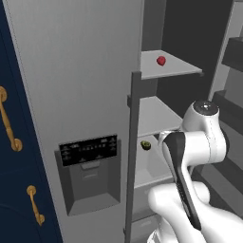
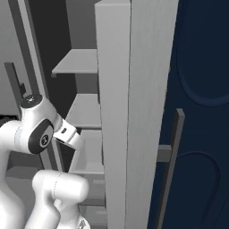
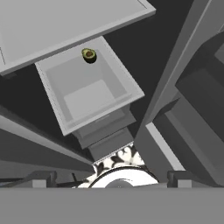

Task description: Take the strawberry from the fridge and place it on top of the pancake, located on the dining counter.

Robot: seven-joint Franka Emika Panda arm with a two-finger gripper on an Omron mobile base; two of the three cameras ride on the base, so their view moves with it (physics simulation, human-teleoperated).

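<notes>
open fridge, berry still on the top shelf

the fridge (image 1: 71, 85) stands with its right side open, grey shelves stepping down inside, and a navy cabinet (image 1: 9, 142) with gold handles to its left. the strawberry (image 1: 161, 60) sits alone on the upper shelf (image 1: 175, 66), near the shelf's middle and well above the arm. lower down, a small green-yellow fruit (image 1: 145, 145) lies at the back edge of an open bin (image 3: 87, 92); in the hand view it shows as a halved fruit at the bin's far rim.

the arm is folded low in front of the shelves, its hand aimed down toward the bin rather than up at the berry. the end effector's tips are hard to make out in the hand view; its jaws stand fully apart and hold nothing.

the berry looks light, soft and easily bruised, and rounded enough to roll. a gentle pinch across its widest part, coming in from the shelf's open front, would likely suit. the arm must first rise well clear of the middle shelf.
</notes>
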